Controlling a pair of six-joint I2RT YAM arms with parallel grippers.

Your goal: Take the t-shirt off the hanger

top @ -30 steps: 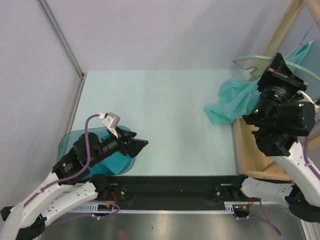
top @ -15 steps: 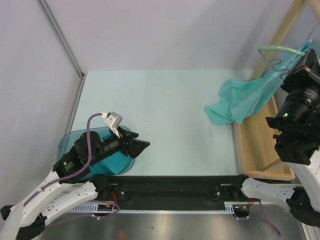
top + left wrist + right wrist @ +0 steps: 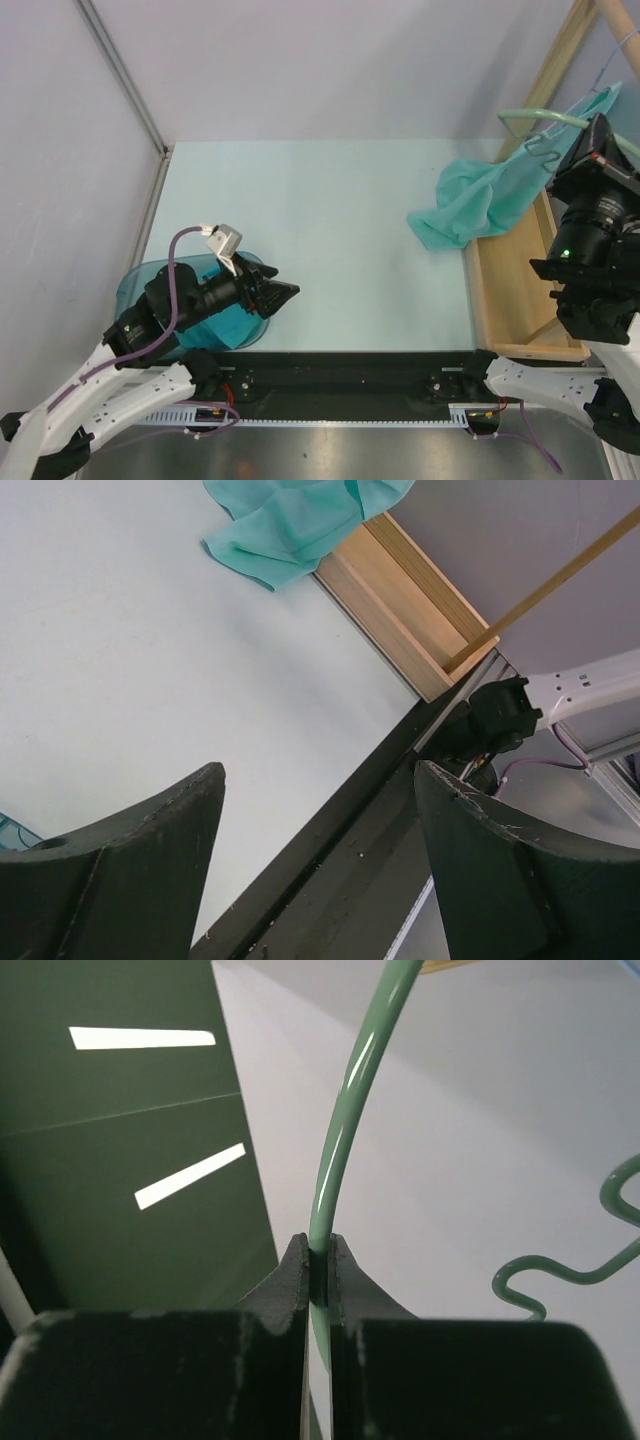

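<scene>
From the top view, the left jaws sit well up at the near left of the bench (image 3: 320, 230), spread wide and holding nothing, over a blue tub (image 3: 132, 290). On the far right, the green hanger (image 3: 535, 118) is up in the air at the right arm's tip. The teal t-shirt (image 3: 470, 205) trails from a string behind it down onto the bench edge, across a wooden tray (image 3: 505, 290).

In the left wrist view, the jaws are wide apart with nothing held between them. The t-shirt (image 3: 300, 520) lies well beyond, beside the tray (image 3: 400, 600).

In the right wrist view, the jaws are pinched tight on the thin hanger (image 3: 345, 1110) wire, which curves up and away.
</scene>
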